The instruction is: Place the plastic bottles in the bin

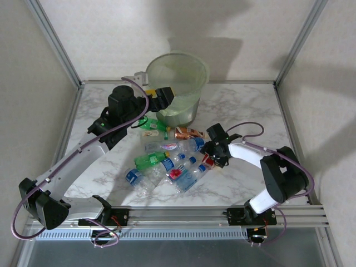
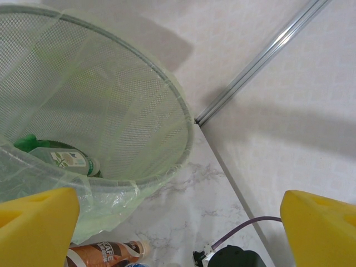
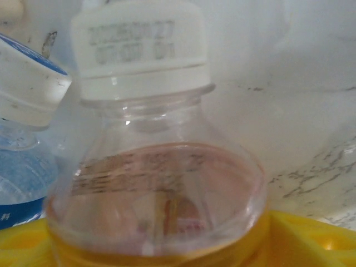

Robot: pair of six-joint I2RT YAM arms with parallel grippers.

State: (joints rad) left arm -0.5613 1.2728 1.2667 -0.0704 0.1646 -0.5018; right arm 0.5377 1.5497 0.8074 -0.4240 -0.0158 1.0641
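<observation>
Marble desk, plastic bottles heaped centre, bin behind | left claw released at bin's near rim | right claw straddles white-capped bottle; I cannot tell if clenched | I'd clench below its shoulder before lifting

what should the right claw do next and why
Likely close the right claw on the white-capped bottle and lift it: its body sits between the yellow pads, and it must go to the bin.
</observation>
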